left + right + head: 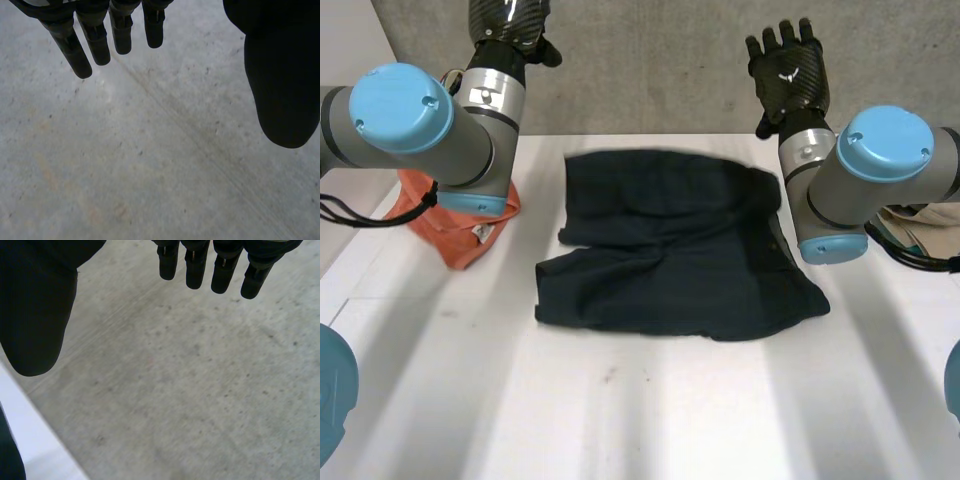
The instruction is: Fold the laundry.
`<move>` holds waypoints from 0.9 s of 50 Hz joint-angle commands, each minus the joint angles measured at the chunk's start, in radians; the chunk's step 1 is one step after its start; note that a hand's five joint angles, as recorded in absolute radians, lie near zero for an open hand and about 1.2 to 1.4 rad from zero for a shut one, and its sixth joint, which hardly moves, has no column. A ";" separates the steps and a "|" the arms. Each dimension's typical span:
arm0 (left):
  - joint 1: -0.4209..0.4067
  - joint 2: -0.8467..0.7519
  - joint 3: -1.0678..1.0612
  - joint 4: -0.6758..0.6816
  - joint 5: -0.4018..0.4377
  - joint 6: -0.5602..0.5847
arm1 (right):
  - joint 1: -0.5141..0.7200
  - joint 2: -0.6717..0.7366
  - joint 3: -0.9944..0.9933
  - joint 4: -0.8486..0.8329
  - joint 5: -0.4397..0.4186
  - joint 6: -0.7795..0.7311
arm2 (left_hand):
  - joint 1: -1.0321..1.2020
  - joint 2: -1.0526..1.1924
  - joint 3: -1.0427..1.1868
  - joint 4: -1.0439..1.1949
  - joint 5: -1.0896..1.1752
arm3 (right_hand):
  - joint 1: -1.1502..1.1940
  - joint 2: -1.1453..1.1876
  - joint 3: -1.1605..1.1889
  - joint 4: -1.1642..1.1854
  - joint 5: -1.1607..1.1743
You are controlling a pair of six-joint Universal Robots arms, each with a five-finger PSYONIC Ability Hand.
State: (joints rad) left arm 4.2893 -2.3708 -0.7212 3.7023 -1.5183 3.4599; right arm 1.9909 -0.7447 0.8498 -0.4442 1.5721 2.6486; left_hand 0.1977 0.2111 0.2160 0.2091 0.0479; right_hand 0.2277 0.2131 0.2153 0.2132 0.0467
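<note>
A pair of dark navy shorts [675,245] lies spread flat across the middle of the white table [620,410], waistband toward the right arm. My left hand [510,25] is raised high above the table's far left, away from the shorts. Its fingers [95,40] hang straight and its thumb [282,80] stands apart, holding nothing. My right hand [788,70] is lifted above the far right edge, back facing the camera, fingers [220,267] spread and thumb [37,315] apart, empty. Both hands face the grey concrete wall.
An orange garment [460,225] lies crumpled at the table's left side, partly behind my left arm. A beige cloth [920,225] sits at the right edge behind my right arm. The grey wall [650,60] stands just past the table's far edge.
</note>
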 commanded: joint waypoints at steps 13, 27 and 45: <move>-0.109 0.501 -0.782 -0.281 -0.053 -0.001 | -0.164 -0.396 0.563 0.598 -0.225 -0.073 | 0.324 0.310 0.306 0.312 0.299 | 0.013 0.027 0.025 0.027 0.019; -0.197 0.498 -1.067 -0.518 -0.043 -0.027 | -0.325 -0.414 0.874 0.435 -0.420 -0.325 | 0.653 0.640 0.635 0.642 0.628 | 0.383 0.397 0.395 0.397 0.389; -0.134 0.211 -0.833 -0.331 -0.056 0.008 | -0.297 -0.309 0.885 0.168 -0.429 -0.311 | 0.389 0.375 0.370 0.377 0.364 | 0.700 0.714 0.712 0.714 0.706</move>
State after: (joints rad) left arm 4.1477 -2.0635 -1.6602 3.3485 -1.5674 3.4502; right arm 1.6747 -1.0718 1.7390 -0.2325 1.1434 2.3367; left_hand 0.5338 0.5337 0.5396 0.5256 0.3486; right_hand 0.7041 0.7029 0.7042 0.7013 0.5269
